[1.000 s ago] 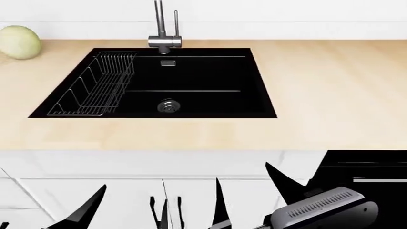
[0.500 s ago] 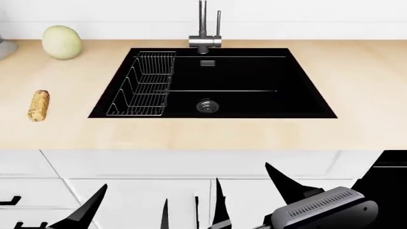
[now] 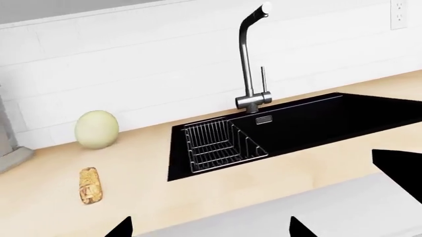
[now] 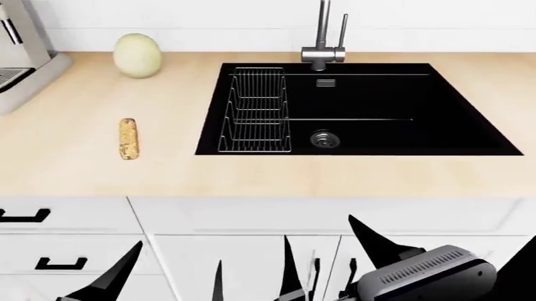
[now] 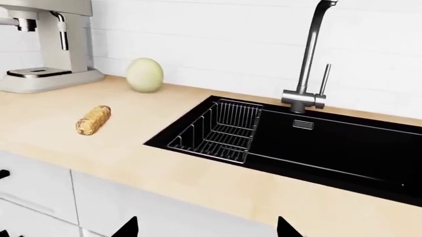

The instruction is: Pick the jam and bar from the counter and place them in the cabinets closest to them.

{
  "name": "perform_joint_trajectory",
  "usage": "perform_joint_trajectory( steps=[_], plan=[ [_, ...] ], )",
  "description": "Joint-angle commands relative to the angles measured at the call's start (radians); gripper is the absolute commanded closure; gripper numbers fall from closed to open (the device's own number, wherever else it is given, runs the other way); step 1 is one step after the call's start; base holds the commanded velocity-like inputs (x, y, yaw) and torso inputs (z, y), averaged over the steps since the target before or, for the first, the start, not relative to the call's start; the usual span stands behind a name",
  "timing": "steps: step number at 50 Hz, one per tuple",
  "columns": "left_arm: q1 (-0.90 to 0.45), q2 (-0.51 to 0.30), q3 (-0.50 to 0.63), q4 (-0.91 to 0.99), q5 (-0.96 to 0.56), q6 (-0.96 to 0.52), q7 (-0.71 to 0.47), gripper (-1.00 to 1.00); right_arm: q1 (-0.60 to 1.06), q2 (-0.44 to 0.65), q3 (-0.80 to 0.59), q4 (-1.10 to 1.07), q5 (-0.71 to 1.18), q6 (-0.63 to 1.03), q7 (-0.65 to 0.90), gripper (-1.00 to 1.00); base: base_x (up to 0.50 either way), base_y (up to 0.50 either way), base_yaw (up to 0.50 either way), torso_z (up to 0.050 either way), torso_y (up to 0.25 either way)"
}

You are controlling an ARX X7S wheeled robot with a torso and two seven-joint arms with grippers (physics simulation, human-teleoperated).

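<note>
Golden-brown grainy oblong bar [image 4: 128, 138] lying on beige wood-grain counter [image 4: 67, 169], between front and back edges; both grippers wide, holding nothing.

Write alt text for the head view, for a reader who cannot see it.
A golden-brown bar lies on a beige counter left of a black sink holding a wire rack. A pale-green melon and a coffee machine stand behind it; both pincers hang low before white cabinets, holding nothing.
</note>
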Motion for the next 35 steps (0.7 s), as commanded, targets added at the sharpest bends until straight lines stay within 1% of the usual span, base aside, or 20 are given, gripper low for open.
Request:
perform_joint_trajectory(
  steps=[1,22,32,35],
  plan=[
    [0.003,-0.001,-0.001,-0.002,0.002,0.004,0.0,-1.0,-0.001,-0.002,-0.004,0.001,0.0,-0.005,0.0,-1.0,0.0,0.5,0.0,0.0,0.0],
    [0.008,0.0,-0.002,-0.007,0.005,0.007,0.003,-1.0,-0.007,-0.005,-0.009,0.012,-0.007,-0.015,-0.003,-1.0,0.0,0.5,0.0,0.0,0.0],
    [0.008,-0.001,-0.007,-0.011,0.0,0.009,0.007,-1.0,-0.011,0.002,-0.008,0.019,0.001,-0.049,-0.043,-1.0,0.01,0.03,0.0,0.0,0.0],
    [0.006,-0.001,-0.009,-0.007,-0.003,0.005,0.007,-1.0,-0.008,0.004,-0.008,0.019,0.006,-0.052,-0.05,-1.0,0.47,0.0,0.0,0.0,0.0]
  ],
)
